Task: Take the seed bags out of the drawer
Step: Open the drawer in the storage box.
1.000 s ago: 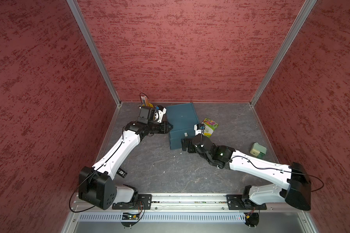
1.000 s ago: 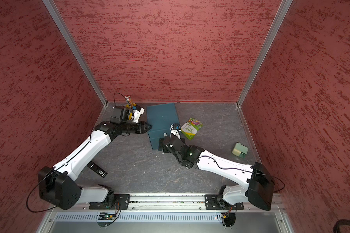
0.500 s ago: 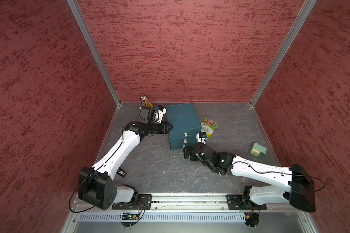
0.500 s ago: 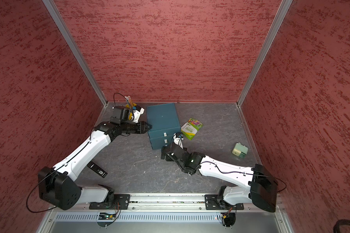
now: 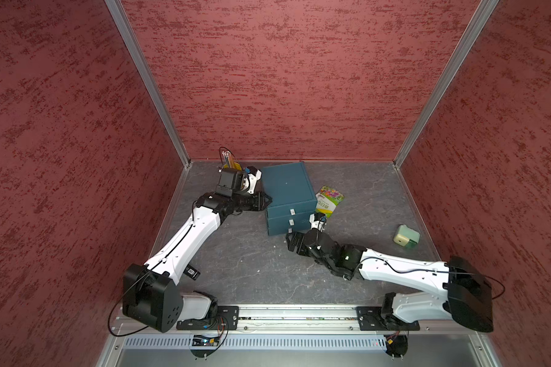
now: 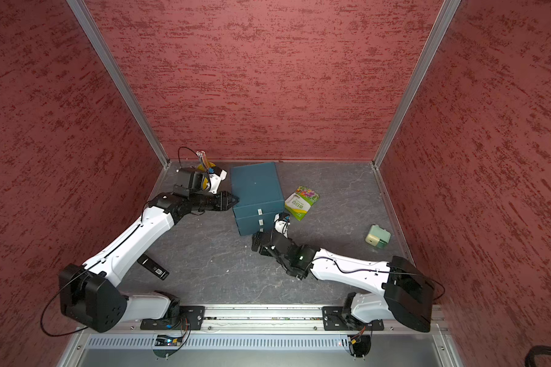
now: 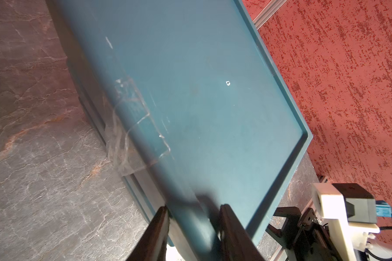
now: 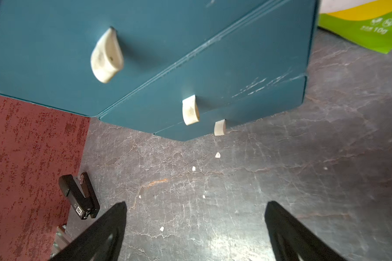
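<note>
Your left gripper (image 5: 265, 200) is narrowed onto the drawer cabinet (image 5: 287, 190). In the left wrist view its fingers (image 7: 161, 218) straddle the rim of the cabinet's top at its left side, pinching that edge. Your right gripper (image 5: 291, 243) sits low in front of the cabinet with its jaws spread wide and nothing between them. In the right wrist view (image 8: 196, 203) it faces the three white handles (image 8: 190, 109). The drawer fronts look about flush with one another.

Only one seed bag (image 5: 328, 200) can be made out — the green-white one with the flower print. In both top views it lies flat on the table (image 5: 252, 263), just beside the cabinet's right side near the front corner (image 6: 302, 198). A pale green block (image 5: 407, 235) stands well to the right of the cabinet, and a black stapler (image 6: 153, 266) lies well off its front-left.
</note>
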You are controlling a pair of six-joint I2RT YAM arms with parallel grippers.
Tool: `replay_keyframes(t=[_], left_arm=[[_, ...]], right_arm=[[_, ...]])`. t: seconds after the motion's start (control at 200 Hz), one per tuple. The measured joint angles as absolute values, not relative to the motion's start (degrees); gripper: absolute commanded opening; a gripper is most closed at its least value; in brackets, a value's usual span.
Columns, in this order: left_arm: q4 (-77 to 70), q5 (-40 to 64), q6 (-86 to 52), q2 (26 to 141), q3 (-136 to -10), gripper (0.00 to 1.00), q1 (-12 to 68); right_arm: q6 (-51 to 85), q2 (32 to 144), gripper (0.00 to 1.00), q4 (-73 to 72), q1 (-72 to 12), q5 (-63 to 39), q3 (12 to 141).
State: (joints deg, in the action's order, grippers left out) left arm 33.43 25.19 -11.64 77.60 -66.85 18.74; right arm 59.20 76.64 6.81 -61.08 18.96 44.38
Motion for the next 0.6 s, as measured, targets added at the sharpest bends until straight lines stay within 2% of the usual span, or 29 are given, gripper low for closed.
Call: replay_keyframes(t=[0.421, 0.601], left_arm=[[32.9, 25.4, -11.5, 77.6, -66.5, 0.37, 18.7], [32.9, 25.4, -11.5, 77.5, -66.5, 0.37, 18.7]], right_arm=[[62.2, 80.5, 0.98, -3.3, -60.8, 18.6, 42.1], [63.3, 82.0, 0.91, -6.6, -59.8, 18.6, 41.8]])
